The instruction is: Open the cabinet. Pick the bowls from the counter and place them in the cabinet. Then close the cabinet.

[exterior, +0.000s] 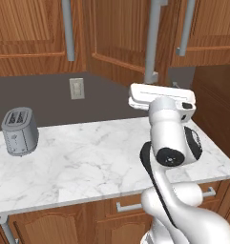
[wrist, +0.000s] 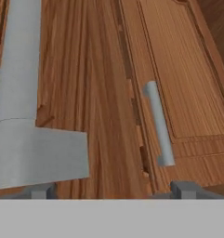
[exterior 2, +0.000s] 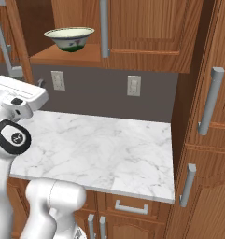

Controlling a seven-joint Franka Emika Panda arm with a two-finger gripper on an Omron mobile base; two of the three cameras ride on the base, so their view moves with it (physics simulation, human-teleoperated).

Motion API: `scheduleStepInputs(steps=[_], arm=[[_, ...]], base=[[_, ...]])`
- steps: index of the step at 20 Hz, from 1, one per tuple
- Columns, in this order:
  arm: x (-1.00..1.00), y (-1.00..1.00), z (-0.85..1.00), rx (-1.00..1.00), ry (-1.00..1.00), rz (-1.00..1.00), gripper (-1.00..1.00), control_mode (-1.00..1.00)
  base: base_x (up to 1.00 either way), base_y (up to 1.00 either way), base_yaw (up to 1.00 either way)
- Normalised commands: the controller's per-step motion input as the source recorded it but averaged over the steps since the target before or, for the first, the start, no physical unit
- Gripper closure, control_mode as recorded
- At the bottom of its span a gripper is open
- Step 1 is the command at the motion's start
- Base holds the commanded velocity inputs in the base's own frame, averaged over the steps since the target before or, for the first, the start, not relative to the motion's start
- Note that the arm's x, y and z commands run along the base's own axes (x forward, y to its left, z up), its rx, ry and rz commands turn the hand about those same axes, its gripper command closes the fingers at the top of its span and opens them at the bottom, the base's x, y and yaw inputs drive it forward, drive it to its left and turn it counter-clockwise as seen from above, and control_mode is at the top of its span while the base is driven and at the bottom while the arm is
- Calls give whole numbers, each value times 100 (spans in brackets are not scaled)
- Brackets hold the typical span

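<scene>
The fingers (wrist: pixel 113 189) stand wide apart just below the cabinet (exterior: pixel 121 43) door's grey handle (exterior: pixel 153 43); the cream bowl (exterior 2: pixel 69 38) sits on the shelf (exterior 2: pixel 62 56) inside.

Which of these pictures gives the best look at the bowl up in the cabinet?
The right base view: the cream bowl sits in plain sight on the shelf of the open cabinet. The left base view and hand view look at door panels and handles instead.
</scene>
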Motion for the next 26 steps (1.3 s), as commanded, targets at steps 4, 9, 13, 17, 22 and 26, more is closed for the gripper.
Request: scheduleStepInputs(steps=[4, 9, 13, 17, 22, 26], arm=[[79, -6, -15, 0, 0, 0, -100, -100], [86, -15, -12, 0, 0, 0, -100, -100], [90, -19, -19, 0, 0, 0, -100, -100], [86, -33, -24, 0, 0, 1, -100, -100], [82, -49, -36, 0, 0, 0, -100, -100], [83, -50, -40, 0, 1, 0, -100, -100]], base=[[0, 0, 0], [0, 0, 0], [0, 0, 0], [0, 0, 0], [0, 0, 0], [0, 0, 0]])
